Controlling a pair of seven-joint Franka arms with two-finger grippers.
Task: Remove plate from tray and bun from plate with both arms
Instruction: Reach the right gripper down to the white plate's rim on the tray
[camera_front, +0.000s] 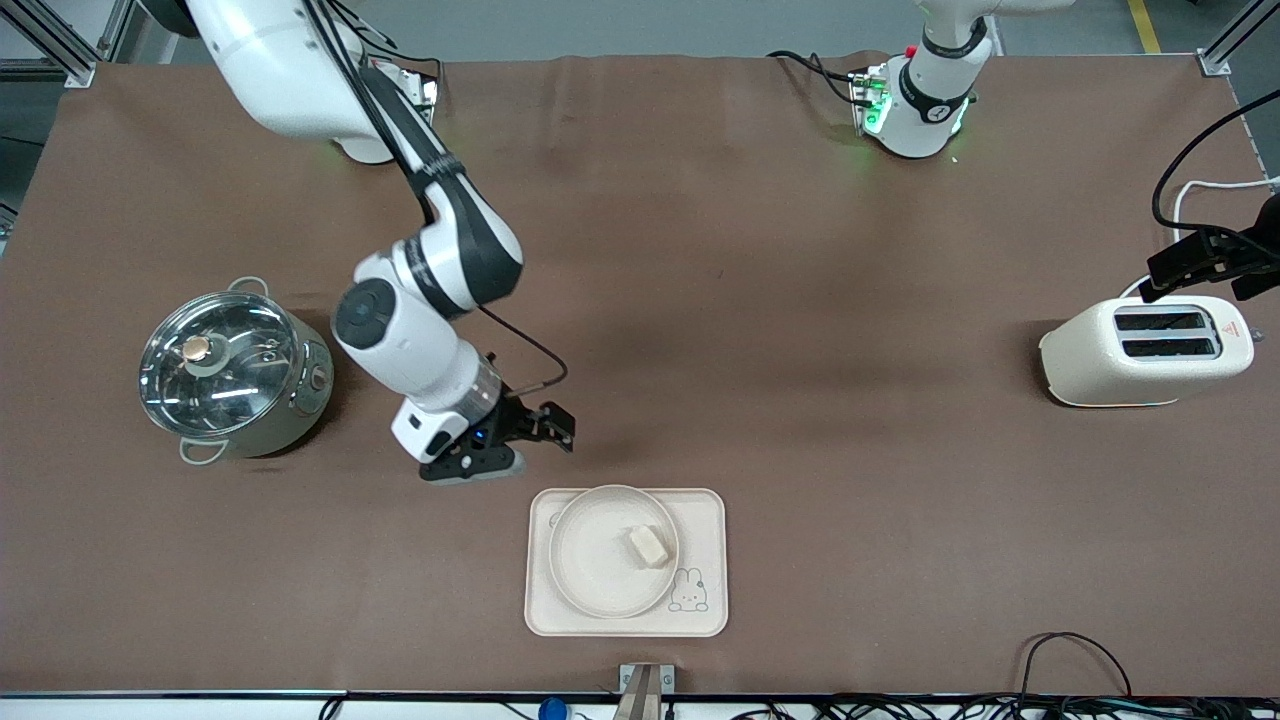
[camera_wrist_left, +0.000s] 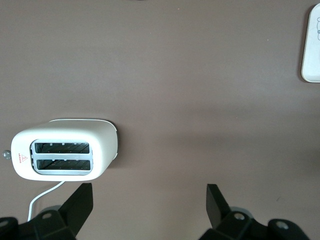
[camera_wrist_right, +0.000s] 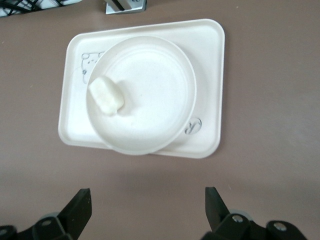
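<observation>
The round cream plate (camera_front: 590, 565) lies on the rectangular rabbit tray (camera_front: 706, 520) near the front edge of the table. The small pale bun (camera_front: 648, 546) lies on the plate. In the right wrist view the plate (camera_wrist_right: 150, 95) holds the bun (camera_wrist_right: 106, 96) on the tray (camera_wrist_right: 210, 75). My right gripper (camera_front: 545, 425) (camera_wrist_right: 148, 197) is open and empty, above the table between the pot and the tray. My left gripper (camera_front: 1200, 262) (camera_wrist_left: 149, 192) is open and empty, up over the table by the toaster.
A steel pot with a glass lid (camera_front: 230, 375) stands toward the right arm's end of the table. A cream toaster (camera_front: 1090, 360) (camera_wrist_left: 65, 147) stands toward the left arm's end, its cable trailing off. A tray corner (camera_wrist_left: 312, 45) shows in the left wrist view.
</observation>
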